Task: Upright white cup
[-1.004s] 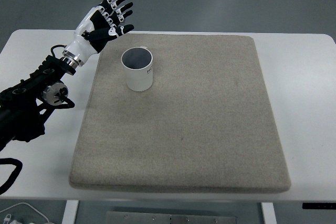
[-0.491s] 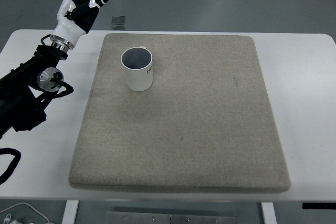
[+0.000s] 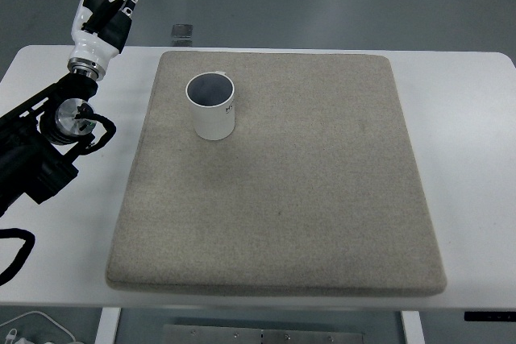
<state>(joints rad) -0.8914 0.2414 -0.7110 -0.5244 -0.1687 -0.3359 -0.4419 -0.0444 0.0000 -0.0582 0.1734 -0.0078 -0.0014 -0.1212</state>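
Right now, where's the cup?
In the head view the cup stands upright on the mat, in its far-left corner area. The left hand is raised off to its left, clear of it.

white cup (image 3: pixel 212 107), beige mat (image 3: pixel 282 191), white table (image 3: pixel 476 159).

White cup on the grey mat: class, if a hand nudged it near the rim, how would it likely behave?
The white cup stands upright and looks empty, so probably light. Taller than wide, it might tip rather than slide on the rough grey mat. Tipped over, its round wall would likely roll.
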